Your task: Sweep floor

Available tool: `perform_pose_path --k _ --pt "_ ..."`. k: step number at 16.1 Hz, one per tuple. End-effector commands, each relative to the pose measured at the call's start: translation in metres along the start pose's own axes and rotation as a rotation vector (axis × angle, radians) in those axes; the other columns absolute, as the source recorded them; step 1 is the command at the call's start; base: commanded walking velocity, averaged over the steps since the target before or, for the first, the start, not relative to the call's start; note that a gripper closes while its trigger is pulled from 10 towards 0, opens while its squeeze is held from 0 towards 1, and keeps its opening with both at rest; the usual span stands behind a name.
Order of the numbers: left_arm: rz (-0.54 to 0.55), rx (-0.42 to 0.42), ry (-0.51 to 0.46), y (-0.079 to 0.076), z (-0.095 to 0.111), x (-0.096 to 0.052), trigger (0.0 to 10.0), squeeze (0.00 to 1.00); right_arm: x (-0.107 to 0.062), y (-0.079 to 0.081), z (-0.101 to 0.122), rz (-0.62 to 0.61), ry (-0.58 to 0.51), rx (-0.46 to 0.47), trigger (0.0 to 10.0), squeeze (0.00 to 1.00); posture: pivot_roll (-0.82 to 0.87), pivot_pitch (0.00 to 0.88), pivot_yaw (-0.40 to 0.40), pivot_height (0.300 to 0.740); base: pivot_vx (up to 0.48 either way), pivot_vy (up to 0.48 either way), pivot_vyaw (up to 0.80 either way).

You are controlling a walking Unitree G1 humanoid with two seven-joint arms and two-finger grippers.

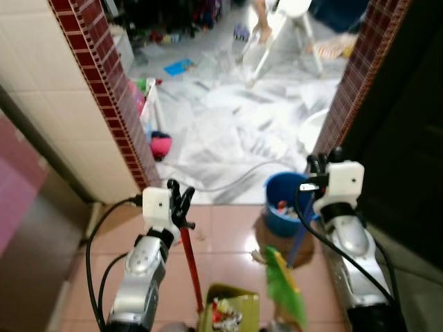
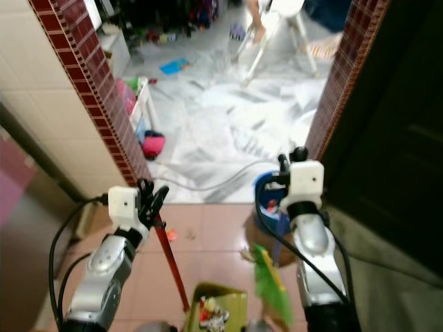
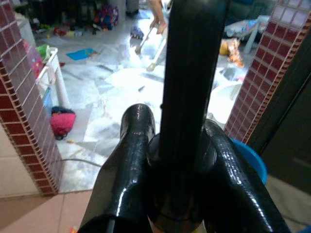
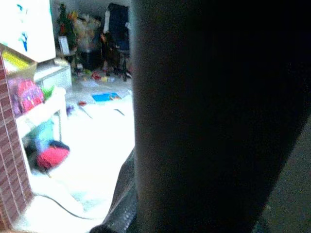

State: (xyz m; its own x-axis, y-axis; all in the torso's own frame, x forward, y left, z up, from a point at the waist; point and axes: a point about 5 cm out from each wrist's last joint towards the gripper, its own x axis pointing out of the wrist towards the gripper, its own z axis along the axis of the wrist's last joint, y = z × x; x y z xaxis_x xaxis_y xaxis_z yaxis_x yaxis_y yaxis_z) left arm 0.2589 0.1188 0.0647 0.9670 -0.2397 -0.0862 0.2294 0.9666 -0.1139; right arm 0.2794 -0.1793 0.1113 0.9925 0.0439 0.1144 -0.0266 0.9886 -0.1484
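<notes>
left end effector [image 1: 181, 200] clamped on dustpan handle [image 1: 190, 259] to carry litter; right end effector [image 1: 317, 168] probably gripping broom [image 1: 285, 285], fingers unclear.

text: none legible | labels: none | numbers: none | signs: none
</notes>
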Motion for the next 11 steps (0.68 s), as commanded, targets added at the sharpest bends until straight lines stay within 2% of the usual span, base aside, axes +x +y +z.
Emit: perform_pose_path --k 1,6,11 --pt "0.022 -0.017 -0.045 0.006 0.01 0.001 10.0 0.0 0.003 0.003 0.006 0.016 -0.019 -0.017 10.0 0.0 -0.08 0.0 0.047 0.74 0.0 0.0 0.0" --pt "0.061 -0.02 -0.098 0.013 0.021 0.004 10.0 0.0 0.005 0.0 0.006 0.011 -0.019 -0.032 10.0 0.0 -0.09 0.0 0.044 0.74 0.0 0.0 0.0" --pt "0.163 -0.073 -0.264 0.035 0.069 0.013 10.0 0.0 0.009 -0.003 0.004 0.008 -0.012 -0.046 10.0 0.0 -0.07 0.0 0.035 0.74 0.0 0.0 0.0"
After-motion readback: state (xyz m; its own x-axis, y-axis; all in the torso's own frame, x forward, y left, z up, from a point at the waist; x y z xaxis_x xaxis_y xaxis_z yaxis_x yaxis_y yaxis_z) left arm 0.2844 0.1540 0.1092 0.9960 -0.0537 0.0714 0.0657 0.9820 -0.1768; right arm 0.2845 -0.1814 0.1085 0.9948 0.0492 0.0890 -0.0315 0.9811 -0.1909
